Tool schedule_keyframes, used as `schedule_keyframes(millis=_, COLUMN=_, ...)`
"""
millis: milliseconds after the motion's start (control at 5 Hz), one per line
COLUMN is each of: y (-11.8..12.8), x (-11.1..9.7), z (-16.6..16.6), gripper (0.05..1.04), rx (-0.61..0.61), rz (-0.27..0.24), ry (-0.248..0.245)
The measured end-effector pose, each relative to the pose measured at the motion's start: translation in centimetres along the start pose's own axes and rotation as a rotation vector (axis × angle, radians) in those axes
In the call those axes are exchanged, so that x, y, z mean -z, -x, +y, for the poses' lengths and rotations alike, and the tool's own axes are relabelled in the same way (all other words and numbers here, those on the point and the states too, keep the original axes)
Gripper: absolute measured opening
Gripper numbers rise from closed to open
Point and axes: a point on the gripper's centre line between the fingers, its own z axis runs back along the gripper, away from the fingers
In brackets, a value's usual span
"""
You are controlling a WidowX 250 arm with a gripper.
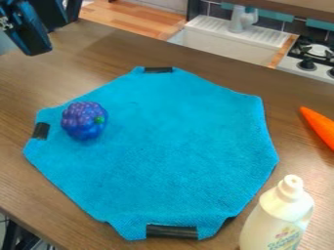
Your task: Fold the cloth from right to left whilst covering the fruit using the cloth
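The gripper [34, 38] is located at the upper left corner of the camera view, over the far left part of the wooden table [78, 46], apart from both the cloth and the fruit. Jaw state: cannot be determined from this angle. The cloth [173, 146] is blue, roughly octagonal, and lies spread across the middle of the table, with its right side unfolded. Black strips are fitted at its edges: an upper strip [158, 70] at the far edge, a left strip [41, 130] at the left edge, and a lower strip [172, 232] at the near edge. The near edge is slightly uneven beside the lower strip. The fruit [84, 120] — purple-blue, bumpy, with a small green spot on its right side — rests on top of the cloth, toward the left edge and near the left strip. Its upper surface is uncovered. A white bottle [277, 217] stands upright at the lower right, near the cloth. An orange carrot-shaped item [320, 127] lies to the right of the cloth, apart from it, and is cut off by the view's right border. Beyond the table are a white sink [219, 43] with a light-coloured faucet [242, 19] and, to the right, a stove [313, 56] with black control knobs.
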Motion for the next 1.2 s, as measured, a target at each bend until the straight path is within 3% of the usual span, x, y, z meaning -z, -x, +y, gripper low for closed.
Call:
schedule_keyframes(millis=200, y=0.1, x=0.5, z=-0.1, gripper=1.001, rx=-0.014, rz=0.001, ry=0.014)
schedule_keyframes(millis=400, y=-0.7, x=1.5, z=-0.2, gripper=1.001, rx=-0.089, rz=-0.004, ry=-0.004)
schedule_keyframes(millis=600, y=-2.8, x=1.9, z=-0.4, gripper=1.001, rx=-0.169, rz=-0.047, ry=-0.073)
schedule_keyframes(millis=800, y=-5.5, x=2.6, z=-0.2, gripper=1.001, rx=-0.378, rz=-0.056, ry=-0.125)
schedule_keyframes(millis=1000, y=-10.1, x=3.6, z=-0.5, gripper=1.001, rx=-0.568, rz=-0.079, ry=-0.169)
schedule_keyframes(millis=1200, y=-12.3, x=5.4, z=0.3, gripper=1.001, rx=-0.731, rz=-0.084, ry=-0.195)
